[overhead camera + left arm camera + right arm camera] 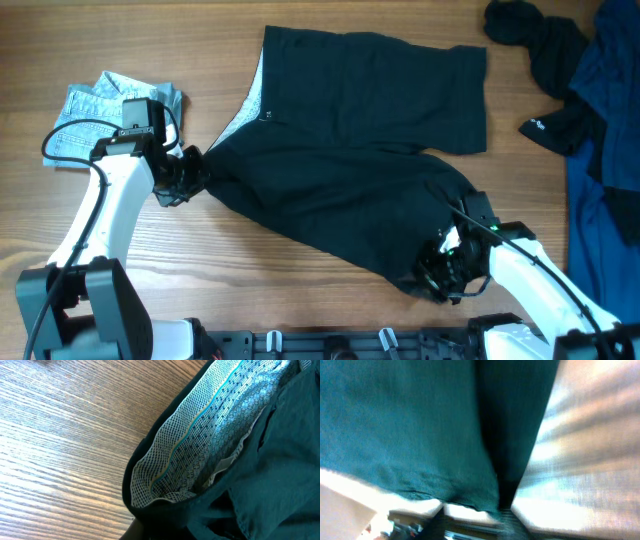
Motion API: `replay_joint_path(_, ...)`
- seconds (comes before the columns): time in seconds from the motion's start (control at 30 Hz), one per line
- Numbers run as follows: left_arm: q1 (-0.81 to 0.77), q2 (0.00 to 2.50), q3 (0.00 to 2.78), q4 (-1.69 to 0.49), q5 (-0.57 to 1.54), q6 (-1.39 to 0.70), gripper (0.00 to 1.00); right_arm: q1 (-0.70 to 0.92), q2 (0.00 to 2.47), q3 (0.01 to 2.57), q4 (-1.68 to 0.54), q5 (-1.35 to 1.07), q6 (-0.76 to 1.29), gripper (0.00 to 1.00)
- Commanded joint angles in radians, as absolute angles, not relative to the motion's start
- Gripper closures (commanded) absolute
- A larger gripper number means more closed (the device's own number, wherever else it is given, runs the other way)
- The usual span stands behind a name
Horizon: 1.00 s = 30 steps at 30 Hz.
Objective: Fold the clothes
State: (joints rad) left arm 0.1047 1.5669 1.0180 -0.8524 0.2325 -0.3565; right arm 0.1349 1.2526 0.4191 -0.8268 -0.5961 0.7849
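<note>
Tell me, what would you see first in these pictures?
The big black shorts spread across the middle of the wooden table, with the left gripper pinching the waistband corner and the right gripper open at a leg hem. Next, the dark heap of clothes at the top right corner.

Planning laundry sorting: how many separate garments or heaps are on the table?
3: black shorts in the middle, light-blue denim garment far left, black-and-blue heap top right, which may hide more.

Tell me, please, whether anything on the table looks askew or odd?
The black shorts lie crooked: one leg points right, the other splays diagonally toward the near edge, and the waistband bunches into a point at the left claw, its pale lining showing.
</note>
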Motion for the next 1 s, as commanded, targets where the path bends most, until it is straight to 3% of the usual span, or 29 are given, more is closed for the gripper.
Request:
replay_joint_path(0.0,0.109,1.549,1.008,-0.854,0.220,-0.341,0.92,0.140,1.229,0.432,-0.857,-0.629,0.741,0.44)
replay_joint_path(0.17,0.109,1.549,1.008,-0.855,0.221,-0.342,0.91,0.147,1.266,0.428,-0.866,-0.629,0.759,0.31)
replay_joint_path(0.33,0.109,1.549,1.008,-0.855,0.225,-0.345,0.90,0.191,1.324,0.379,-0.726,-0.651,0.864,0.30)
replay_joint_path(0.47,0.109,1.549,1.008,-0.857,0.230,-0.345,0.90,0.192,1.394,0.378,-0.663,-0.653,0.881,0.38)
replay_joint_path(0.6,0.109,1.549,1.008,-0.858,0.247,-0.345,0.90,0.191,1.415,0.379,-0.652,-0.656,0.886,0.64)
replay_joint_path(0.8,0.109,1.549,1.008,-0.860,0.254,-0.345,0.90,0.174,1.370,0.421,-0.713,-0.567,0.861,0.64)
replay_joint_path(0.97,0.109,1.549,1.008,-0.862,0.257,-0.345,0.90,0.165,1.265,0.435,-0.791,-0.434,0.894,0.80)
